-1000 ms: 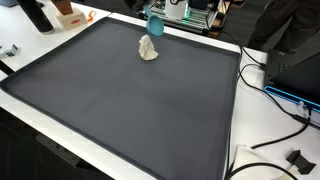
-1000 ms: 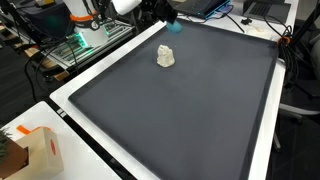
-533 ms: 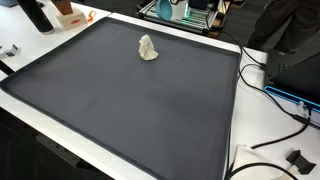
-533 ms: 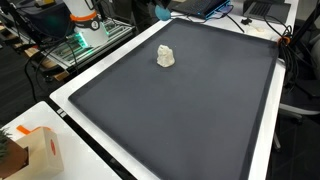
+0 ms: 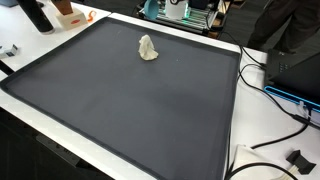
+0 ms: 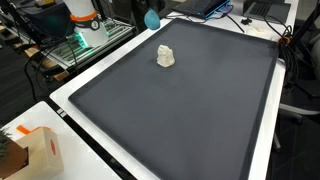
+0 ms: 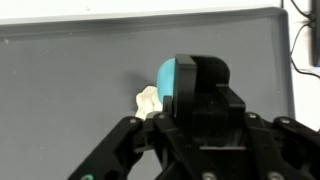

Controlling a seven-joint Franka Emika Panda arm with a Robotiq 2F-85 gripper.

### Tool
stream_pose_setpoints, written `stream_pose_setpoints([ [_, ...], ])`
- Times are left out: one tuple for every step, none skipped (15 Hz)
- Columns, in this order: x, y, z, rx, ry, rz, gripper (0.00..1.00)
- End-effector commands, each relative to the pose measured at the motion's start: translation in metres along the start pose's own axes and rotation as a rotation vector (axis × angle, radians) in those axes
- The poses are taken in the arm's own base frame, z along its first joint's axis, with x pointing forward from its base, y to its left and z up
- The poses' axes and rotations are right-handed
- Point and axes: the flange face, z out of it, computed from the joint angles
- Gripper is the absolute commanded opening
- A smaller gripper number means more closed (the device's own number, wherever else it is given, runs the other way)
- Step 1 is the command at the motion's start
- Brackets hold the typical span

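Observation:
A small white crumpled lump (image 5: 148, 48) (image 6: 165, 57) lies on the big dark mat (image 5: 130, 100) (image 6: 190, 110) near its far edge. My gripper (image 6: 150, 10) hangs high above the mat and is mostly cut off by the frame top in both exterior views. It is shut on a cyan object (image 6: 152, 18) (image 5: 152, 10). In the wrist view the gripper (image 7: 195, 80) fills the lower half, and the cyan object (image 7: 166, 78) shows beside its dark body. The white lump (image 7: 148, 100) shows just left of it, far below on the mat (image 7: 70, 90).
A cardboard box with orange print (image 6: 35, 150) stands on the white table edge (image 6: 70, 110). A black bottle (image 5: 38, 15) and an orange item (image 5: 68, 12) sit at a far corner. Cables (image 5: 270, 90) and a black plug (image 5: 298, 160) lie beside the mat. Green-lit equipment (image 6: 80, 40) stands behind.
The gripper with the cyan object has risen and moved a little sideways, still above the mat, away from the white lump. The lump has not moved.

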Motion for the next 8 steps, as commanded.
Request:
stream_pose_setpoints([
  [0.010, -0.011, 0.002, -0.198, 0.028, 0.018, 0.25],
  [0.013, -0.013, 0.004, -0.254, 0.041, 0.017, 0.25],
  [0.016, -0.015, 0.007, -0.310, 0.056, 0.016, 0.25],
  [0.020, -0.017, 0.010, -0.365, 0.070, 0.010, 0.25],
  [0.023, -0.019, 0.014, -0.420, 0.088, 0.006, 0.25],
  [0.026, -0.021, 0.017, -0.475, 0.108, 0.002, 0.25],
  [0.030, -0.022, 0.021, -0.527, 0.131, -0.004, 0.25],
  [0.034, -0.023, 0.024, -0.567, 0.152, -0.007, 0.25],
])
